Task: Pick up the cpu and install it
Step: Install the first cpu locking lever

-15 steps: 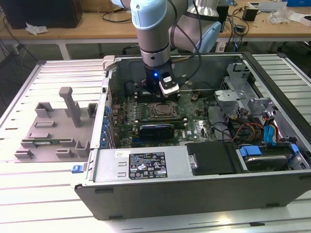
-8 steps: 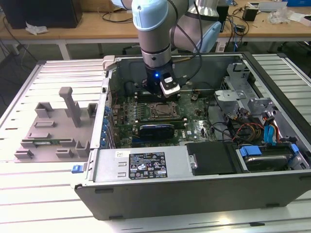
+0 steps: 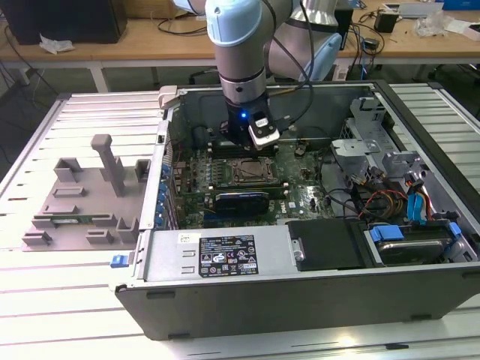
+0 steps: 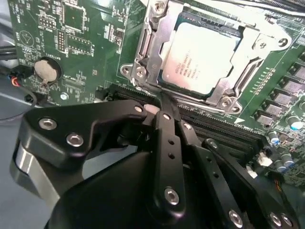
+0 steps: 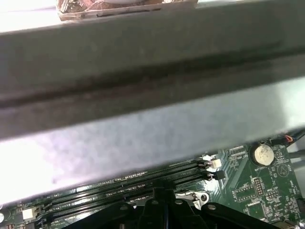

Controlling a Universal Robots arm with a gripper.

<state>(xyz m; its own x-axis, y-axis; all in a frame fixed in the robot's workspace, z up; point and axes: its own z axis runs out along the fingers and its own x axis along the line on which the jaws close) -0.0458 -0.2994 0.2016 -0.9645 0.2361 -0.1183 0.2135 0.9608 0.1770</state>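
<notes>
The cpu [image 4: 202, 59] lies flat in the metal-framed socket [image 4: 147, 52] on the green motherboard, silver top plate up, with the frame's bars around its edges. My gripper [image 4: 161, 99] is shut with nothing between its fingers. Its tip sits just outside the socket frame, over the black memory slots [image 4: 214, 125]; whether it touches the board I cannot tell. In the exterior view the gripper [image 3: 251, 148] hangs inside the open computer case, just behind the socket [image 3: 251, 172]. In the first wrist view the closed fingers [image 5: 164, 212] point at the memory slots [image 5: 133, 183].
The case's grey wall [image 5: 143, 119] stands close behind the gripper. A coin battery [image 4: 47, 71] sits beside the socket. A drive cage and cables [image 3: 382, 172] are at the exterior view's right. A grey fixture plate [image 3: 82, 195] lies outside the case at the left.
</notes>
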